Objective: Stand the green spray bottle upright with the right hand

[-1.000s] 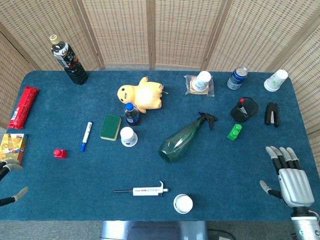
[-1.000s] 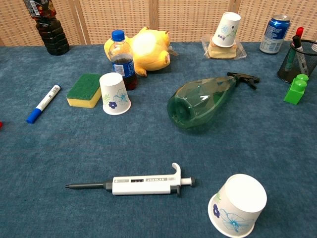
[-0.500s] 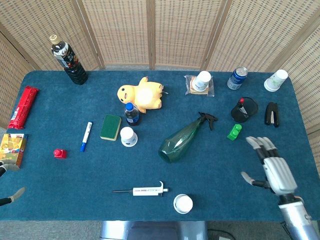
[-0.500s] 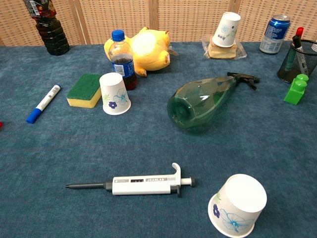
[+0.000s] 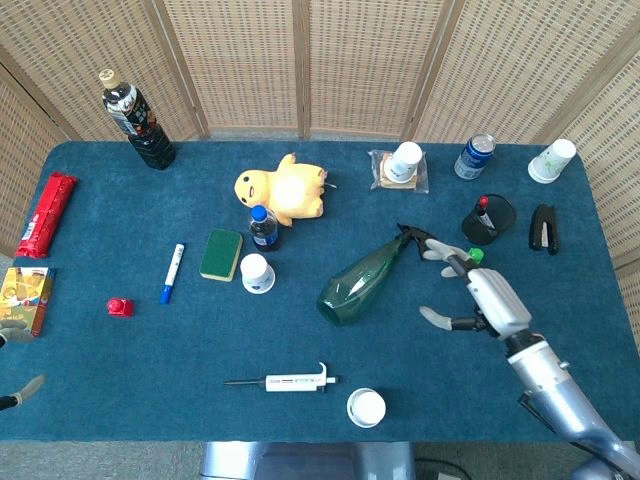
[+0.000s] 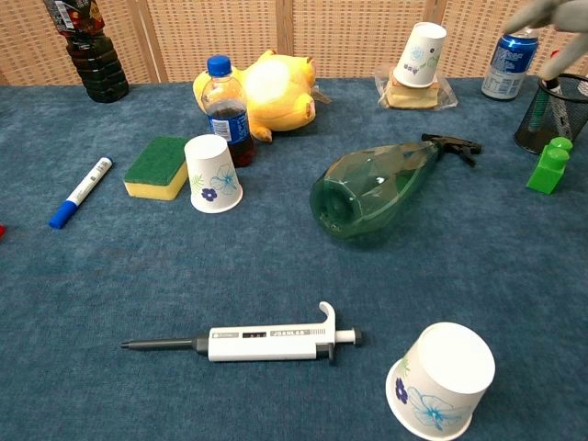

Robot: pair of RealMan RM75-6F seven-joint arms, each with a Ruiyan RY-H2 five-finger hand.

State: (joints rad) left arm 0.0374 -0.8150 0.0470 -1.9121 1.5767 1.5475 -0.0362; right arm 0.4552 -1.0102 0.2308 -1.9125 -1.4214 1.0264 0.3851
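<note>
The green spray bottle (image 5: 368,280) lay on its side on the bench (image 5: 120,360), black nozzle pointing away from the robot toward the mesh pen cup (image 5: 488,219). The right robot hand (image 5: 478,292) hovered just right of the bottle, fingers spread and holding nothing, apart from it. A green block (image 6: 549,165) sat right of the bottle, partly hidden behind that hand in the head view. Far left of the bottle, only fingertips of the left robot hand (image 5: 22,386) showed; its state could not be told.
</note>
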